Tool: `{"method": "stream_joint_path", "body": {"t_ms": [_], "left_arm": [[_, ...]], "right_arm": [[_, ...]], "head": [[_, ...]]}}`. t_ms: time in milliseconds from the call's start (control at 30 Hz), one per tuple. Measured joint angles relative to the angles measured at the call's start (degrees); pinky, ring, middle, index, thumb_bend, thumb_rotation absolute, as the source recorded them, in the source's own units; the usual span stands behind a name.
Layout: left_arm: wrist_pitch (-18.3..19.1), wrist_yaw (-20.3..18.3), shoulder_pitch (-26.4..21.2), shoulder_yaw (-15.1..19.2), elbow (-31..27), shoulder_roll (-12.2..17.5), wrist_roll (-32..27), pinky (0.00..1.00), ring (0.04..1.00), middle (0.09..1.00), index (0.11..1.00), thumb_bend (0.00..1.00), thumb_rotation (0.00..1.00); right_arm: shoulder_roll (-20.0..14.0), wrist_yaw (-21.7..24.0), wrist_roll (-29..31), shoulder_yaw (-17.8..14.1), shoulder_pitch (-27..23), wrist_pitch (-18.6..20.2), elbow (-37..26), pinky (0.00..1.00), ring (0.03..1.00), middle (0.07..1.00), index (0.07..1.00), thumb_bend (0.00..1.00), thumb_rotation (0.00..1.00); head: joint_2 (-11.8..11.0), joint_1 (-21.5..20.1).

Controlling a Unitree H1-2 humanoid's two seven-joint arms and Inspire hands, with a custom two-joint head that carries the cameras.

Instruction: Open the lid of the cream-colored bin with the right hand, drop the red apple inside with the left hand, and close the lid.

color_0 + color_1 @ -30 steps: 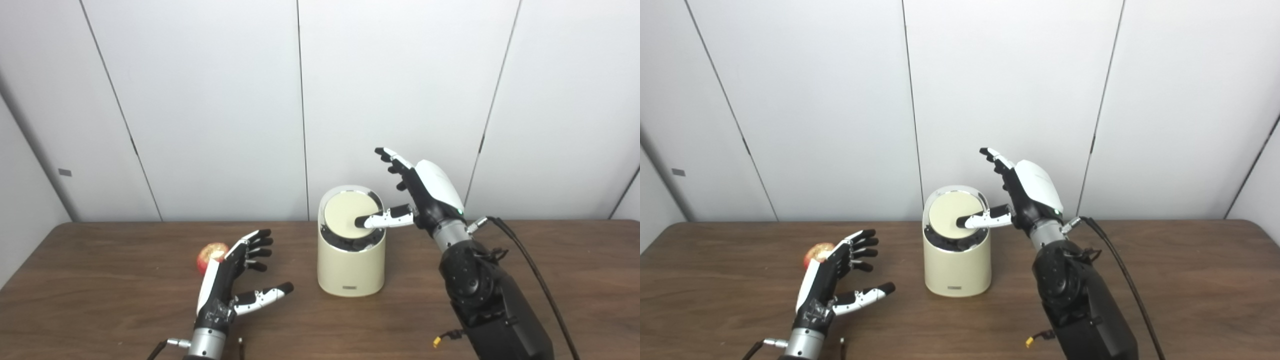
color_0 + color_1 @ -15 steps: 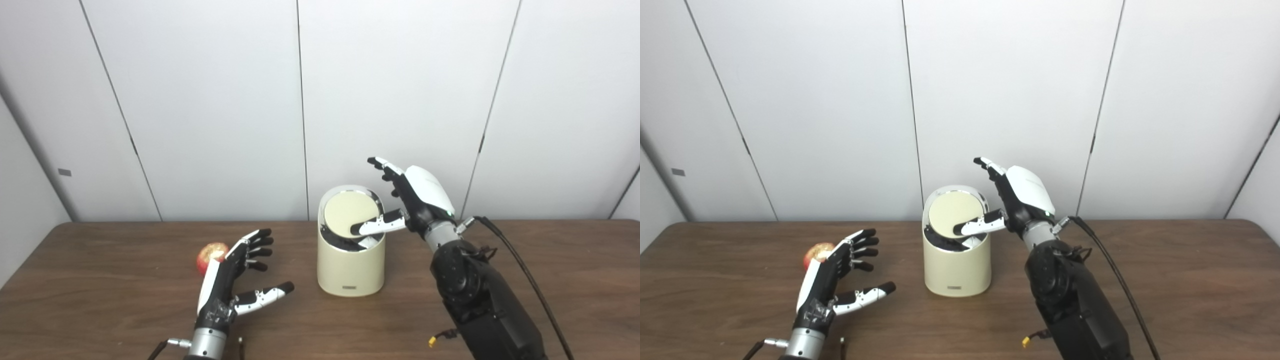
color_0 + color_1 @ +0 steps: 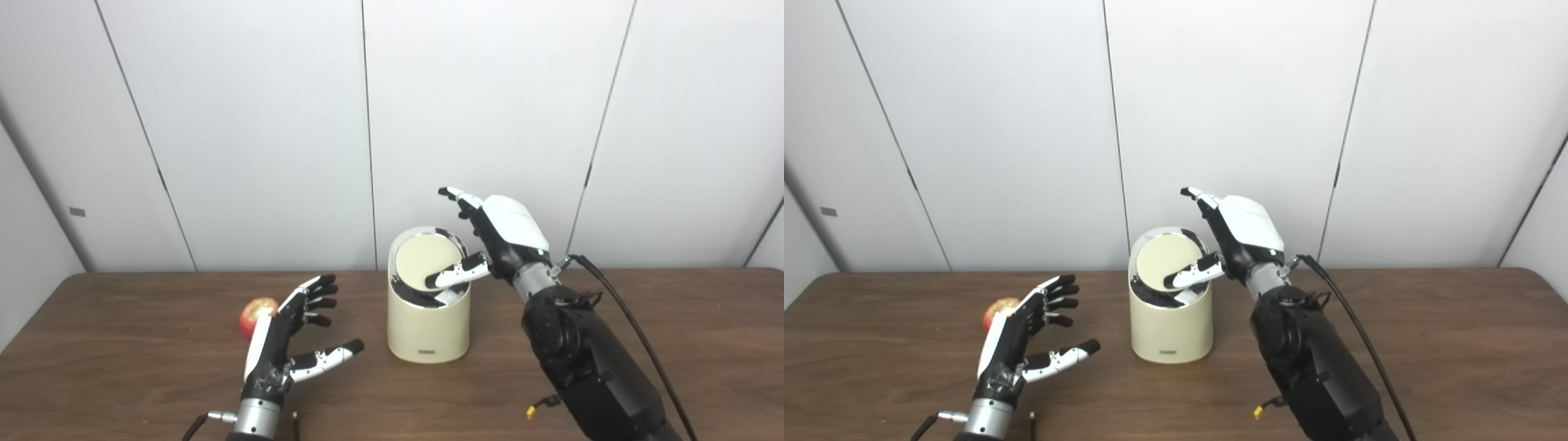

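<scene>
Though not yet grasped, lies toward the left of the counter [image 3: 122, 380]: red apple [image 3: 256, 311], out in the bare wood and well apart from the container it is meant for. Just in front of it, left hand [image 3: 283, 340], fingers spread, thumb stretched off to the right, holding nothing; partly hides the fruit from both head views, but fingertips stand well clear of the skin. Looks parked there on purpose, judged from the task: close enough to take the fruit quickly, low and clear of the middle so as not to crowd the other arm. Further right, at the centre, stands upright the cream-colored bin [image 3: 429, 334], with its round lid [image 3: 419, 263] tipped toward the cameras inside a shiny rim and dark reflections showing along the near edge. Still closed, then, with no opening yet to pass fruit through. Pressed against the lower right of that disc: thumb [image 3: 450, 277] of the right hand [image 3: 505, 236], remaining fingers raised and splayed above the rim, gripping nothing. Seemingly held that way to swing the disc by pushing rather than pinching, with the palm kept to the right to leave the mouth free for a drop from the left. Rightmost, a black cable [image 3: 618, 306] trailing off the forearm.
</scene>
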Motion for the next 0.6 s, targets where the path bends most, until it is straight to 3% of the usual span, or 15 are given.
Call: {"method": "stream_joint_path", "body": {"t_ms": [367, 500, 600], "left_arm": [[1.5, 0.0, 0.0, 0.0, -1.0, 0.0, 0.0, 0.61, 0.726, 0.779, 0.821, 0.76, 0.09], [1.7, 0.0, 0.1, 0.0, -1.7, 0.0, 0.0, 0.61, 0.727, 0.779, 0.822, 0.76, 0.10], [1.8, 0.0, 0.2, 0.0, -1.7, 0.0, 0.0, 0.62, 0.732, 0.782, 0.823, 0.76, 0.09]], "right_arm": [[-1.2, 6.0, -9.2, 4.3, -2.2, 2.3, -3.1, 0.63, 0.790, 0.900, 0.865, 0.95, 0.15], [-1.1, 8.2, -9.8, 4.3, -2.3, 3.2, -4.1, 0.63, 0.788, 0.897, 0.867, 0.93, 0.16], [-0.9, 8.2, -9.8, 3.8, -2.1, 3.8, -4.2, 0.63, 0.782, 0.887, 0.865, 0.87, 0.26]], "head": [[0.5, 0.1], [0.5, 0.0], [0.5, 0.1]]}}
